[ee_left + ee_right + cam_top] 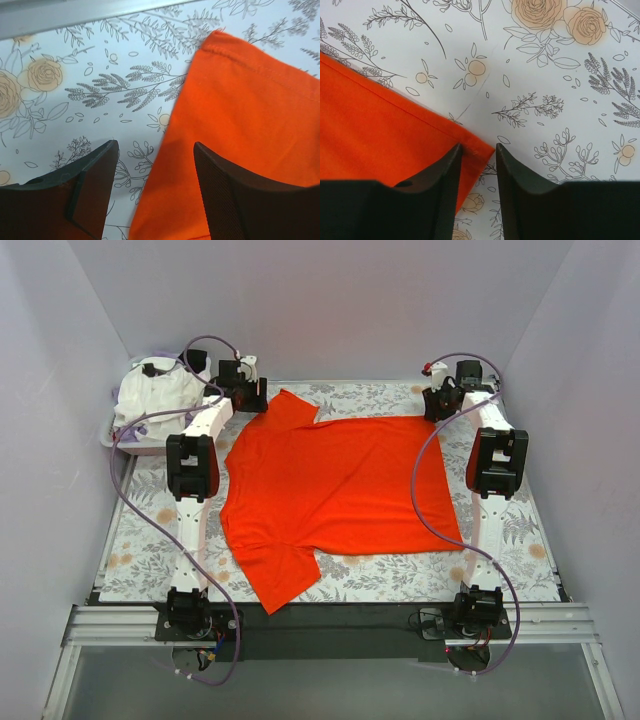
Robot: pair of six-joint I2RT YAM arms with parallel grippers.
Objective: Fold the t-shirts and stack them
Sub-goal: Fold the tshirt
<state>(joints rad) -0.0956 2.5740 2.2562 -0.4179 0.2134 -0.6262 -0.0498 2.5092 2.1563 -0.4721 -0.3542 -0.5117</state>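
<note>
The orange-red t-shirt (340, 485) lies spread flat on the floral cloth, its neck side to the left and its hem to the right. My left gripper (250, 398) is open at the far left sleeve; in the left wrist view (155, 145) its jaws straddle the sleeve's edge (240, 100). My right gripper (437, 405) is open at the far right hem corner; in the right wrist view (478, 147) the shirt's corner (380, 130) lies between the fingers. White t-shirts (160, 395) are piled at the back left.
The white shirts sit in a pale tray (112, 437) at the table's back left corner. The grey-and-orange floral cloth (350, 580) covers the table. Pale walls stand on three sides. Both arms reach along the table's sides.
</note>
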